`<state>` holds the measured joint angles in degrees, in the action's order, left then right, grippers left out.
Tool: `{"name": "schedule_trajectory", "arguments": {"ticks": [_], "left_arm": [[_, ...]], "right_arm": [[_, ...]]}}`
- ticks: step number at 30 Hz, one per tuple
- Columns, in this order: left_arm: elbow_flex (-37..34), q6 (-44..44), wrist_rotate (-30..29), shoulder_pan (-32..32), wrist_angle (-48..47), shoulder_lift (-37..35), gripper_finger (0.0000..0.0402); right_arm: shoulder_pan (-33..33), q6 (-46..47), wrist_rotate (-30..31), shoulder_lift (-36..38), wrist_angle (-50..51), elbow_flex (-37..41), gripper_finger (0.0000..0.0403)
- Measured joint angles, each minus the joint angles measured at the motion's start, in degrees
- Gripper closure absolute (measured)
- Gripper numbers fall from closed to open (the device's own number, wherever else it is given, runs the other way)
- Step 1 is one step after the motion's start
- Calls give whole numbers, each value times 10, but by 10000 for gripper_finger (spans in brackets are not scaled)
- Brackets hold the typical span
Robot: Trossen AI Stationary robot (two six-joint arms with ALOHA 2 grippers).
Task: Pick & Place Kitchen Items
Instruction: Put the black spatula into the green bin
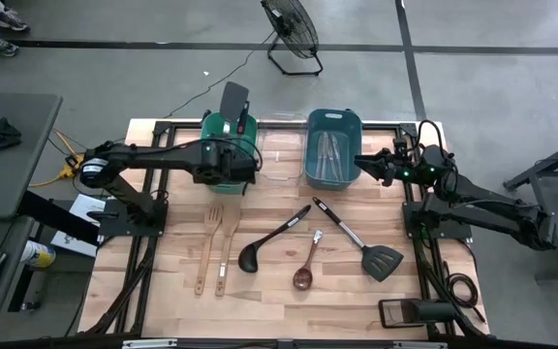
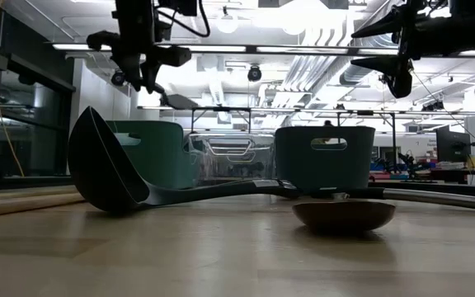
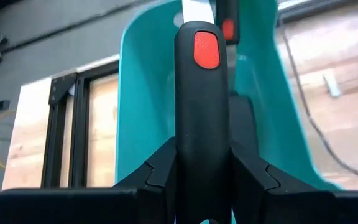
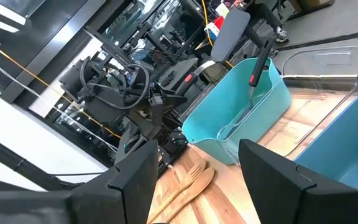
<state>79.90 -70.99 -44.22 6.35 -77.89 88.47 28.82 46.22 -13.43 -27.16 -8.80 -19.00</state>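
High view, left to right: the left gripper (image 1: pixel 235 160) sits over the green bin (image 1: pixel 223 179) at the back of the tabletop (image 1: pixel 279 291). In the left wrist view its fingers (image 3: pixel 160 171) are pinched tight on the thick black handle of a red-tagged utensil (image 3: pixel 202 106), handle end pointing into the bin. Can't see its head from here. Rigid plastic, light, so that handle grip looks solid to me. A black spatula (image 1: pixel 234 99) already stands in the bin.

Next along are two wooden utensils (image 1: pixel 211 247) lying side by side. Stiff, light and not slippery, so I'd pinch them mid-handle. They're nearly touching though, so the fingers might catch both.

Then the black ladle (image 1: pixel 274 239), bowl toward the front. It's head-heavy, so I'd grab the handle closer to the bowl or it'll swing. Beside it is a small wooden spoon (image 1: pixel 307 265), easy at the neck.

The slotted black spatula (image 1: pixel 360 239) has a shiny metal-looking shaft, which is probably slick; the dark end of the handle seems safer.

The blue bin (image 1: pixel 332 147) holds silver cutlery (image 1: pixel 329 147). The right gripper (image 1: pixel 364 163) hovers just beside it, fingers (image 4: pixel 272 171) spread apart and holding nothing.
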Motion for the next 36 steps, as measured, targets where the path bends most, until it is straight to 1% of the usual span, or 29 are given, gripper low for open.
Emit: {"name": "schedule_trajectory", "arguments": {"ticks": [5, 14, 19, 25, 30, 36], "left_arm": [[-11, 2, 33, 17, 2, 0, 305], [-30, 2, 34, 25, 26, 0, 305], [-48, 1, 41, 40, 35, 0, 305], [-83, 2, 52, 55, 80, 1, 305], [-101, 15, 73, 61, 112, 1, 305], [-117, 1, 106, 65, 121, 1, 305]], "right_arm": [[0, 0, 0, 0, 0, 0, 188], [0, -14, 0, 0, 1, 0, 188], [0, -15, -1, 0, 1, 0, 188], [0, -24, -2, 0, 2, 0, 188], [0, -26, -6, 0, 5, 0, 188], [0, -30, -18, 0, 6, 0, 188]]}}
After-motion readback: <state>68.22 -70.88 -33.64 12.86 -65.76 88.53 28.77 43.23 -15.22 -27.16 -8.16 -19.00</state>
